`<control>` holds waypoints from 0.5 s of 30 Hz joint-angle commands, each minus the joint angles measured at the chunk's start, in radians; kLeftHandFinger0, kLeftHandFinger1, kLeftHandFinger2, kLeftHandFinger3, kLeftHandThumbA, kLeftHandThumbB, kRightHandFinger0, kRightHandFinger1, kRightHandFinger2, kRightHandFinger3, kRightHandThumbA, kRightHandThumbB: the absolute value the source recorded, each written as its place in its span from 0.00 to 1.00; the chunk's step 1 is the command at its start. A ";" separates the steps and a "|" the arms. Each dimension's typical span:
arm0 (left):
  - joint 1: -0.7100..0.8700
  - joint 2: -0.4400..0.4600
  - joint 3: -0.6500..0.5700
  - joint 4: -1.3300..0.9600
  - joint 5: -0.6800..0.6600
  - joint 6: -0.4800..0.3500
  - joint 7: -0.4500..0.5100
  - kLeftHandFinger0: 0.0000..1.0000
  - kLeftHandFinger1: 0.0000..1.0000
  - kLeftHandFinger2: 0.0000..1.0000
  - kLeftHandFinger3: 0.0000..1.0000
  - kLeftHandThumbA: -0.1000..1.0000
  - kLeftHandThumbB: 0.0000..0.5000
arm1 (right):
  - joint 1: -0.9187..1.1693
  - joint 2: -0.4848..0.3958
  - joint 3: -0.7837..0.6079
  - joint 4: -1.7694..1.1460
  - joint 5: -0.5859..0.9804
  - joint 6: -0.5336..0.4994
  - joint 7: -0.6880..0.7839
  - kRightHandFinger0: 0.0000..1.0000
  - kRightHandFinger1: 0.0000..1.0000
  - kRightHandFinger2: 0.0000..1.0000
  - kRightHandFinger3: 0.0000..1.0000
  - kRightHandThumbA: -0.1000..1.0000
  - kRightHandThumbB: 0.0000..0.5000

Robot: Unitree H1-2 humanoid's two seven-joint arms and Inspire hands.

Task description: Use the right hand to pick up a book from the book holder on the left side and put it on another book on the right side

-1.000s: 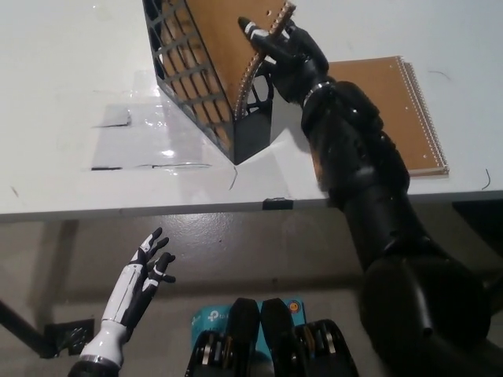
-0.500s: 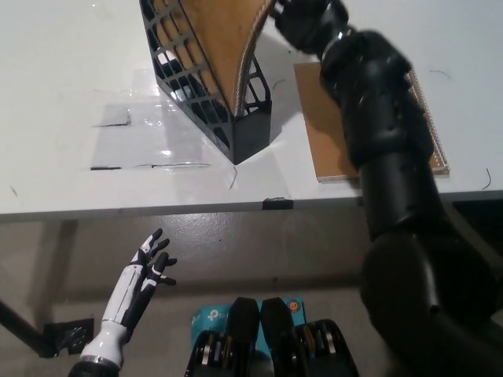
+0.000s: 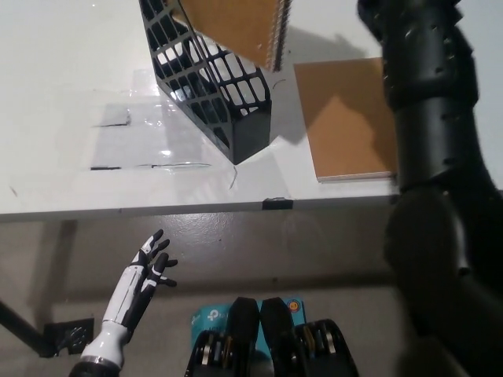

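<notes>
Spiral-bound book (image 3: 236, 27), raised above the black book holder (image 3: 216, 86) on the desk (image 3: 71, 71), looks light, stiff and smooth, best gripped along its top edge; right hand is out of view, left hand (image 3: 145, 275) rests spread, holding nothing, below.

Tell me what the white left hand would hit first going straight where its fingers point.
Likely the table's front edge, left of the black book holder. The open left hand seems to hang below the tabletop, so it might pass underneath.

Lifted book (image 3: 240, 27) above book holder (image 3: 212, 86), left of flat book (image 3: 346, 118) on table (image 3: 63, 94).
</notes>
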State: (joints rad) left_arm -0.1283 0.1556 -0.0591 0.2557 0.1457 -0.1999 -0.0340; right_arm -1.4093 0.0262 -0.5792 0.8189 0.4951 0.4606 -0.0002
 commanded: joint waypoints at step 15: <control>-0.028 0.015 -0.023 0.019 0.015 -0.072 -0.007 0.59 0.77 0.95 1.00 0.96 0.18 | -0.151 -0.380 0.151 0.099 0.183 0.009 0.111 0.00 0.35 0.70 1.00 0.00 0.14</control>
State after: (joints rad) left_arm -0.1425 0.1565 -0.0751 0.2788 0.1526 -0.2175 -0.0340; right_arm -1.4920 -0.2923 -0.4517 0.8923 0.6322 0.4781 0.0224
